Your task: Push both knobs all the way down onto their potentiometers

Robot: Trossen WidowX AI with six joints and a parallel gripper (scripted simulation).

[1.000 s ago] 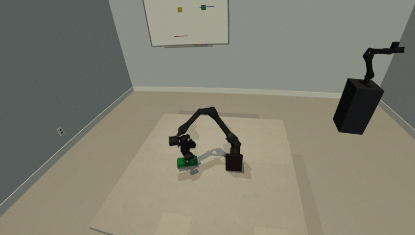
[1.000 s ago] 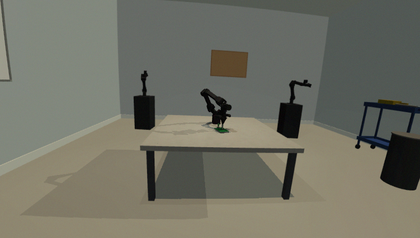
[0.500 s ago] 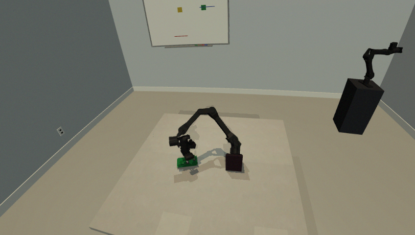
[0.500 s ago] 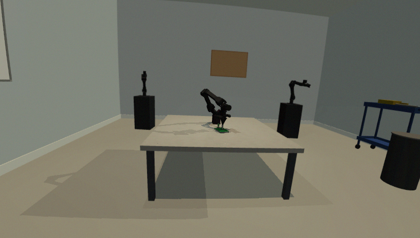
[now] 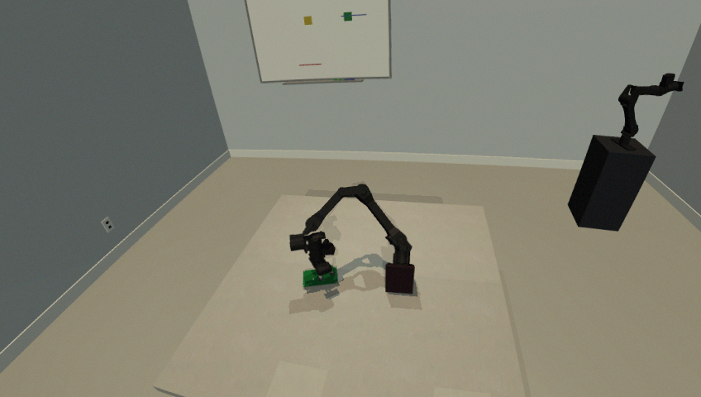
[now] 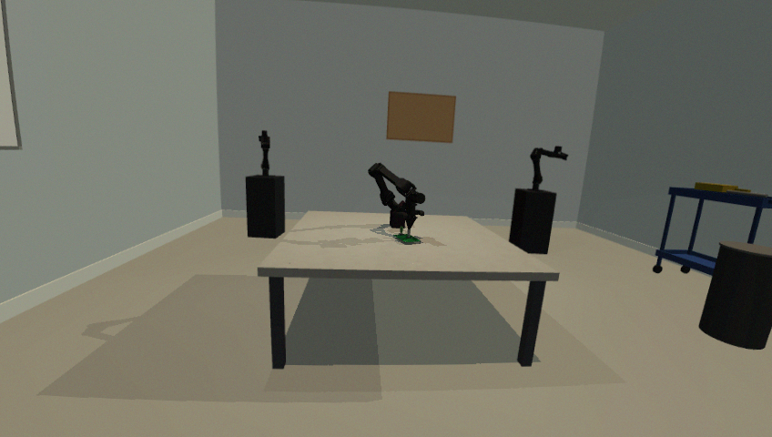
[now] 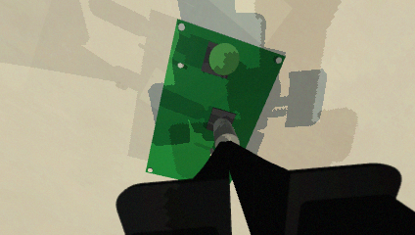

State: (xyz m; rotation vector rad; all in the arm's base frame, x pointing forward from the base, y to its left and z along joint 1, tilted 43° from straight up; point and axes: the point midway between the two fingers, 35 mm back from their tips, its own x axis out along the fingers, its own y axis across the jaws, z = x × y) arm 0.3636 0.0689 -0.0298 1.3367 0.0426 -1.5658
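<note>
A green circuit board point(image 7: 196, 93) point(image 5: 309, 278) point(image 6: 407, 238) stands on the table point(image 5: 344, 334) point(image 6: 346, 254). In the wrist view a green knob point(image 7: 224, 58) sits on a dark potentiometer at the board's far end. A grey knob point(image 7: 225, 131) sits on a second potentiometer point(image 7: 219, 117) near the board's middle. My gripper point(image 7: 225, 147) point(image 5: 321, 273) is shut with nothing between the fingers. Its joined fingertips rest on top of the grey knob. How far down either knob sits on its shaft I cannot tell.
The arm's dark base block point(image 5: 399, 278) stands on the table to the right of the board. Black pedestals with camera arms point(image 5: 609, 182) point(image 6: 264, 206) point(image 6: 532, 218) stand on the floor around the table. A blue cart point(image 6: 709, 227) and a dark bin point(image 6: 739, 295) stand far off.
</note>
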